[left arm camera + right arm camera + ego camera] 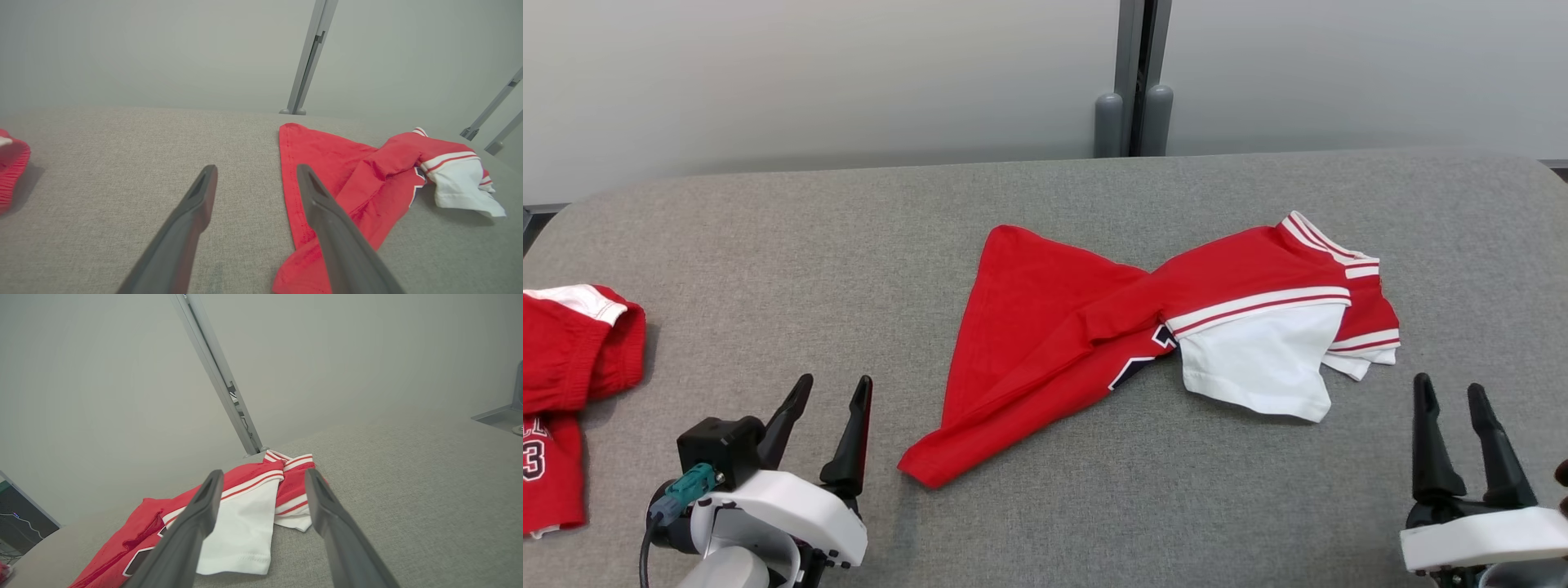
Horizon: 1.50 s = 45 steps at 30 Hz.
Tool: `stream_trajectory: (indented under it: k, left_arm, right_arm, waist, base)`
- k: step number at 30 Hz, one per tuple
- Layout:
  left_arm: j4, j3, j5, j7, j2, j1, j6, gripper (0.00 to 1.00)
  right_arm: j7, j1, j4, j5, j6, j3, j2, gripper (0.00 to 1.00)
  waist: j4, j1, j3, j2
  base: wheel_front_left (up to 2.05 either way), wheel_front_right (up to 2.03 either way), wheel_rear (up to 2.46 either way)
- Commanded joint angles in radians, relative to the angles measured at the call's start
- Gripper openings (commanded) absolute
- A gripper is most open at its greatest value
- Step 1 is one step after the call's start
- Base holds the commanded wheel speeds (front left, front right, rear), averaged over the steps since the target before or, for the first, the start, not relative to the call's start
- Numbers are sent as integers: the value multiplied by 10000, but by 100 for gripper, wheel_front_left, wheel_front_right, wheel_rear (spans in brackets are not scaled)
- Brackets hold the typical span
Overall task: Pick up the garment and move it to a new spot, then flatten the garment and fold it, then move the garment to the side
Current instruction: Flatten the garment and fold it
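Red garment lies ahead, long axis left to right, hem corner nearest the released left end effector, sleeve nearest the released right end effector.

Bright, even, diffuse light, probably from overhead, with only soft shadows on the table beside the garment and the second red garment; head view sharp, wrist views bowed at the edges, far wall flat and slightly hazy.
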Motion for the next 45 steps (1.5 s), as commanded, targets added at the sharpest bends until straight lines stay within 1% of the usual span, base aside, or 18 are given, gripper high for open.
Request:
stream_trajectory:
  k: [1,8,12,16,24,29,38,45]
  left_arm:
    - [-44,50,-67,-24,17,34,65,100]
    - [-103,74,-25,-31,68,-149,93,100]
    - [-71,8,-29,9,12,-158,82,100]
    - [-5,-32,-56,14,-17,-159,57,100]
    - [11,76,28,-77,-70,-192,179,100]
    - [35,106,105,-148,-147,-133,194,100]
    - [65,186,131,-187,-266,-44,183,100]
    - [-7,545,266,-235,-219,-1,280,100]
  right_arm:
    - [-54,99,-116,-149,25,-25,97,100]
    - [121,-60,-99,-529,25,-70,232,100]
    - [172,-192,-19,-556,25,-173,152,100]
    - [245,-104,-149,-700,25,-224,253,100]
    - [379,27,-404,-1024,25,-305,343,100]
    - [330,30,-632,-1167,25,-166,366,100]
    - [181,-23,-1033,-1322,25,35,234,100]
    - [38,37,-1295,-1669,25,18,118,100]
  waist:
    - [19,0,26,-1]
    - [96,0,70,-1]
    - [138,0,83,-1]
    - [159,0,47,-1]
    - [223,0,-39,-1]
    - [263,0,-129,-1]
    - [331,0,-165,-1]
    - [370,0,-202,-1]
  base:
    - [0,0,0]
    - [0,0,0]
    - [0,0,0]
    - [0,0,0]
    - [0,0,0]
    - [0,0,0]
    - [0,0,0]
    - [0,0,0]
